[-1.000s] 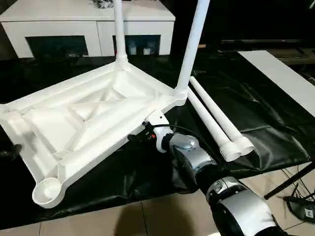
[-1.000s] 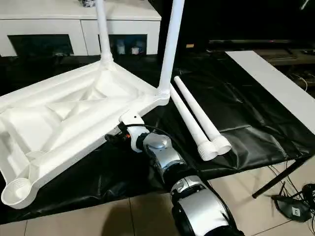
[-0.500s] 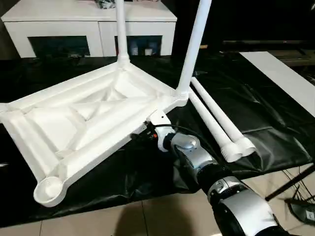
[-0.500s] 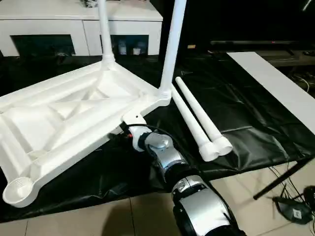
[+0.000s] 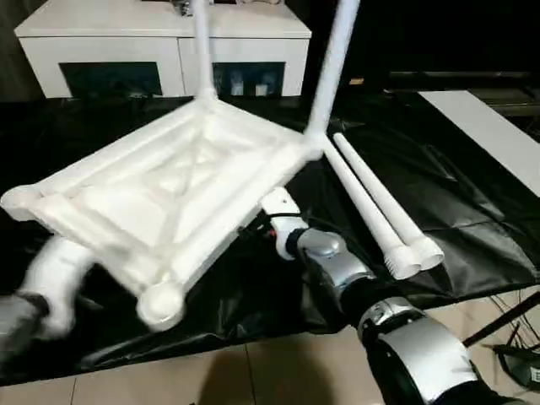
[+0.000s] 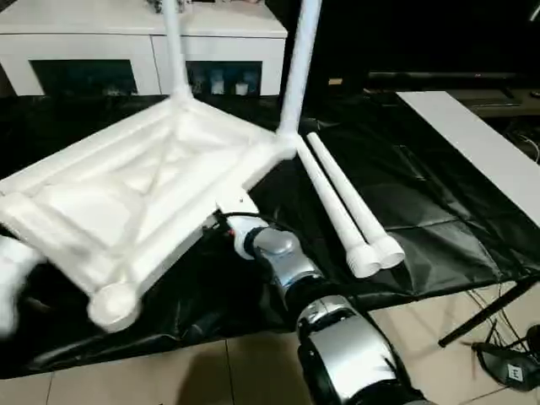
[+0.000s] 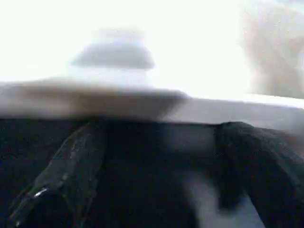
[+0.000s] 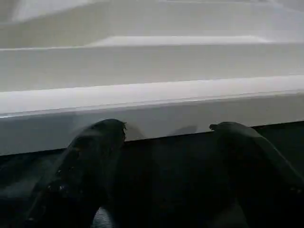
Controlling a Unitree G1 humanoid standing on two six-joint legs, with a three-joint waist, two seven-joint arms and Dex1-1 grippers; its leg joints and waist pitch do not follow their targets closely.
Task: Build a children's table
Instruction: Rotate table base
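Turned since a second ago, the tabletop (image 5: 169, 190) now lies underside-up, its 7 o'clock corner socket (image 5: 160, 304) shifted right on the black sheet (image 5: 439, 194). Two legs (image 5: 333, 59) stand in its far sockets; two loose legs (image 5: 371, 202) lie beside it at 3 o'clock. The right gripper (image 8: 166, 137) has its jaws spread at the tabletop's rim, holding nothing. The left gripper (image 7: 161, 142) also shows spread jaws under the rim. A white cabinet (image 5: 160, 42) stands at 12 o'clock.
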